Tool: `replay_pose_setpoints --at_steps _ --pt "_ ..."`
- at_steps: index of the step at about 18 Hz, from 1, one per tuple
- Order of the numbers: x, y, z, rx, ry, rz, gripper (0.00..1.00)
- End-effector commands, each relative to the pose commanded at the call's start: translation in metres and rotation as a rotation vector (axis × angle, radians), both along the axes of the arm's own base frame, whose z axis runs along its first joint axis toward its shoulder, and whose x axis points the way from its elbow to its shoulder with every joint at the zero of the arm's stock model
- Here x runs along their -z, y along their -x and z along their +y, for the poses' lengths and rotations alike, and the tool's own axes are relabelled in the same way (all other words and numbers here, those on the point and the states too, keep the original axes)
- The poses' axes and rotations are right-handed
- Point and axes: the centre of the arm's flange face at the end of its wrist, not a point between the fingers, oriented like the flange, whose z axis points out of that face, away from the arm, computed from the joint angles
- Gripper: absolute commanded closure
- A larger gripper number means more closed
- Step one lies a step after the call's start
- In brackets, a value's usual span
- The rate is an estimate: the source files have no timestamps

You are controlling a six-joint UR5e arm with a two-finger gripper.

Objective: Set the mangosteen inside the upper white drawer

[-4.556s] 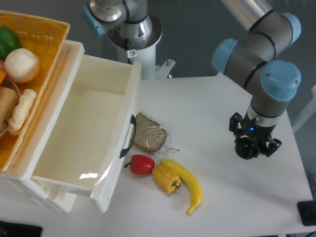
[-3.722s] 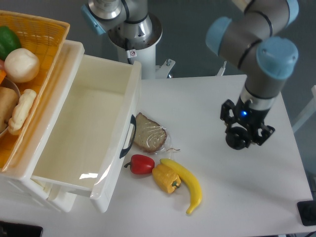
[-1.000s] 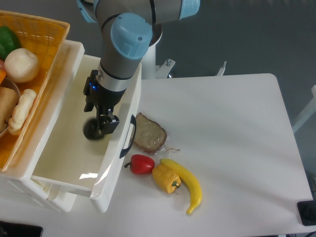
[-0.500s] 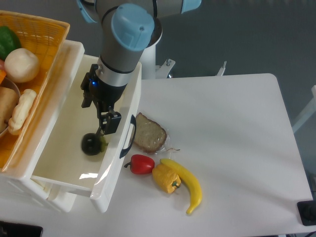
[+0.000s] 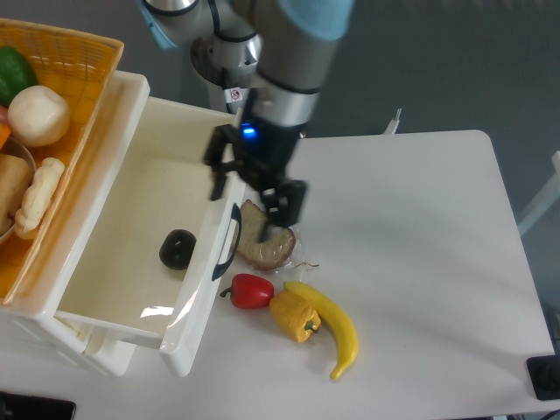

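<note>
White drawer holding dark fruit

Glossy white plastic drawer (image 5: 131,289) pulled open at 9 o'clock, handle at its front wall. Gripper (image 5: 258,194) over the drawer's front edge and bread slice (image 5: 267,248), jaws spread wide, holding nothing. Mangosteen (image 5: 178,249) lying loose on the drawer floor, toward 8 o'clock of the gripper.

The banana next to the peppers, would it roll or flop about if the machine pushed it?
The banana is long and curved and lies flat on the table, so it would probably slide or pivot rather than roll. It looks stiff, keeping its curve unsupported. Its smooth skin may be slippery. One end rests against the yellow pepper, which a push would likely nudge.
</note>
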Motion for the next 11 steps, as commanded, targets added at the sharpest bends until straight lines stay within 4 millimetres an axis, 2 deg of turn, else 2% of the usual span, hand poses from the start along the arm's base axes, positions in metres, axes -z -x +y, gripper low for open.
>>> replay_pose_setpoints --at_steps 1,4,7,11 --pt "0.005 0.013 -0.011 -0.029 0.004 -0.009 0.0" --pt "0.039 0.061 -0.061 -0.09 0.025 -0.012 0.0" --pt "0.069 0.098 -0.094 -0.091 0.054 -0.01 0.0" --pt "0.106 0.135 -0.115 -0.106 0.18 -0.001 0.0"
